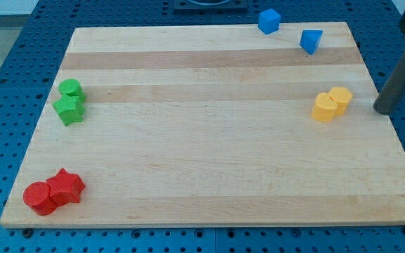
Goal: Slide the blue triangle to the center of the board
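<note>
Now blue triangle point(311, 41) top right, my tip point(381, 110) below-right, apparently apart.

You see the rod point(400, 74) cut off by the view's right edge near its top. The green star point(69, 110) hides the lower part of the green cylinder point(70, 89), and the red star point(66, 187) overlaps the red cylinder point(39, 197).

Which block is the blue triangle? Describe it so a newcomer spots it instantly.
Start at the wooden board and go to its top right corner in the view. Two blue blocks sit there: the blue triangle is the right one, wedge-shaped, while the blue cube left of it is boxy.
</note>
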You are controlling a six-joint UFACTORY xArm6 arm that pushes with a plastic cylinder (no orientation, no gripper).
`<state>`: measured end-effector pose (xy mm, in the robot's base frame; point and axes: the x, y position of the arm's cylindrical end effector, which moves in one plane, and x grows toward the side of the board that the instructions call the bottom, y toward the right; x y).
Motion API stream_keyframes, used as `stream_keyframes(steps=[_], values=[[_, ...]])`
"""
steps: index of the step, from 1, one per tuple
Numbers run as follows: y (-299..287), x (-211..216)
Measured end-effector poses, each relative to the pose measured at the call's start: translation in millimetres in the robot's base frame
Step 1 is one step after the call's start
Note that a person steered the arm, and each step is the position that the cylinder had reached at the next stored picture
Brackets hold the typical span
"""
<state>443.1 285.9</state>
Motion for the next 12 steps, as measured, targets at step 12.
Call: stream_keyframes(steps=[12], values=[[48, -179]])
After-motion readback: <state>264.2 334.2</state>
